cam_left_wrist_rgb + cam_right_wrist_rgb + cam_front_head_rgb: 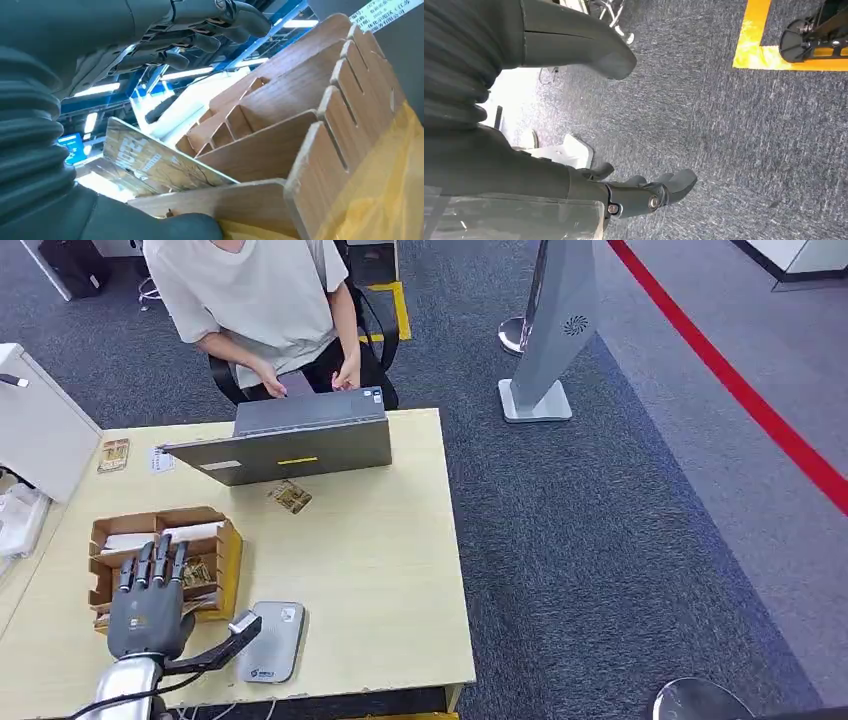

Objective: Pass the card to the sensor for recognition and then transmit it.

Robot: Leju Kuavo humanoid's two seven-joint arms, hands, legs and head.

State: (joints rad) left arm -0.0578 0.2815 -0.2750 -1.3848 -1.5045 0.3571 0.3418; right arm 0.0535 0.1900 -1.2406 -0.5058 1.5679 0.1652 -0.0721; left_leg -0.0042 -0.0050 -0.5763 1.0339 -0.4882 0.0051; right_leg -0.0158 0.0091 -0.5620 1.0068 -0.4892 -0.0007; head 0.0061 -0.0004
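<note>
Left hand (150, 598) covers part of the wooden organizer (222, 540); cards (199, 574) under the fingers mostly hidden. Small card print too blurred to read. Person (262, 300) cut off at top edge. Laptop (290, 445) hides their hands partly.

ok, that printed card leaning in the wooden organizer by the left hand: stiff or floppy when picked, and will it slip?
Probably stiff: in the left wrist view the card leans across the wooden organizer with a straight edge and no sag. Likely light, being thin. Its printed face looks glossy, so it may slip in a loose pinch. The left hand hovers over the organizer with fingers spread.
</note>
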